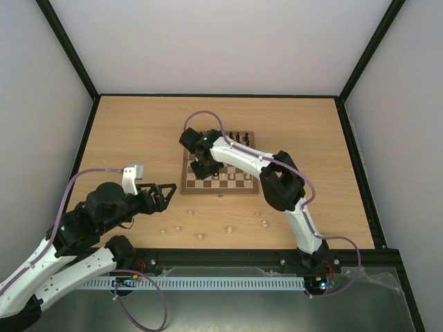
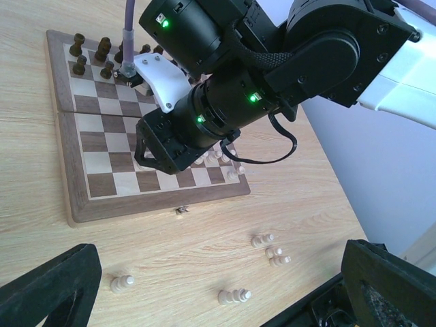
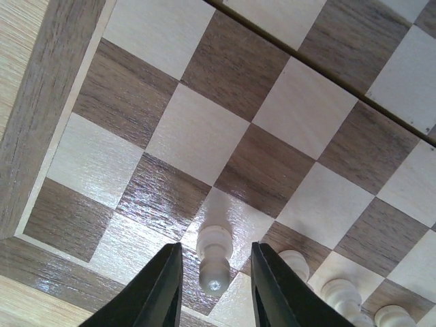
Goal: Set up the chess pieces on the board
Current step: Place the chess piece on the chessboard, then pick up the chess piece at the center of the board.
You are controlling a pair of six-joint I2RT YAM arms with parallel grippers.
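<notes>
The board [image 1: 221,191] lies mid-table with its latch toward me. My right gripper [image 1: 204,168] hangs over its near left corner. In the right wrist view its jaws [image 3: 215,246] stand open around an upright pale pawn [image 3: 214,262] on a cream square, with a gap on each side. More pale chess pieces [image 3: 294,262] stand in a row to the right of it. Several pale pieces [image 2: 234,296] lie loose on the table in front of the board [image 2: 157,204]. My left gripper [image 1: 163,196] is wide open and holds nothing, left of the board.
Dark brown pieces [image 2: 102,51] stand along the board's far rows [image 1: 239,136]. The right arm [image 2: 272,82] stretches low over the board. Loose pale pieces [image 1: 227,229] are scattered between the board and the table's near edge.
</notes>
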